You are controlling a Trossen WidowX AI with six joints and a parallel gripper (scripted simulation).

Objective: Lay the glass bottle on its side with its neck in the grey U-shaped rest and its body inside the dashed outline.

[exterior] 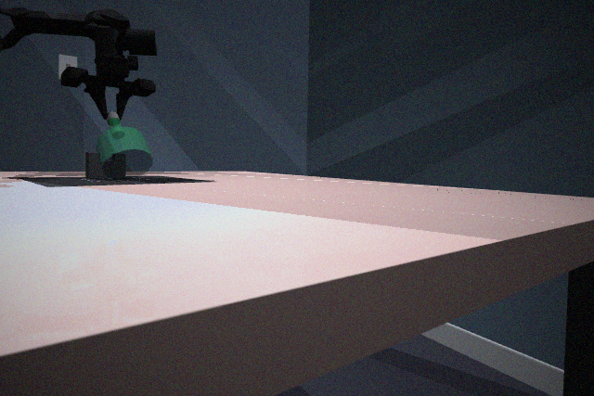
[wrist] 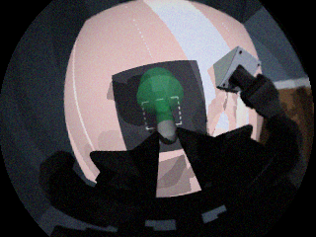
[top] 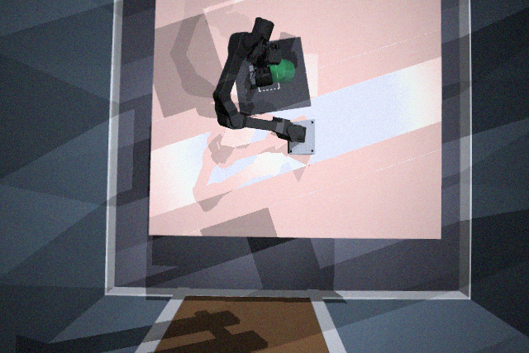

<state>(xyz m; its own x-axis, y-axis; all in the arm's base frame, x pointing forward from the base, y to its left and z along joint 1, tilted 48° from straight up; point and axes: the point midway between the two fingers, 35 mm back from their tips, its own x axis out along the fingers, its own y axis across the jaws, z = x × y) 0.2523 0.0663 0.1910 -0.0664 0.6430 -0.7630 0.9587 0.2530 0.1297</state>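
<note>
Bottle of green glass, tilted, neck high and body low; not yet on its side. Its underside is turned partly outward in the exterior view, as would be expected if the laying-down is under way. Whether the lower edge of the base touches the mat cannot be told.

Tool clamped on the bottle at the pale top of the neck. That grip was presumably chosen so that the body could be swung down while the neck is kept under control.

Grey U-shaped rest standing low behind the body in the exterior view; neck well above it. Its place in the top view is too much covered to be read. Dashed outline partly covered; in the top view the body is seen mostly to one side of it. Further tilting and lowering, with the body guided inward, seem to be needed before release.

Dark mat spread beneath on the pink surface. Slipping at the narrow neck, or a knock against the rest, is judged the chief danger to the glass.
</note>
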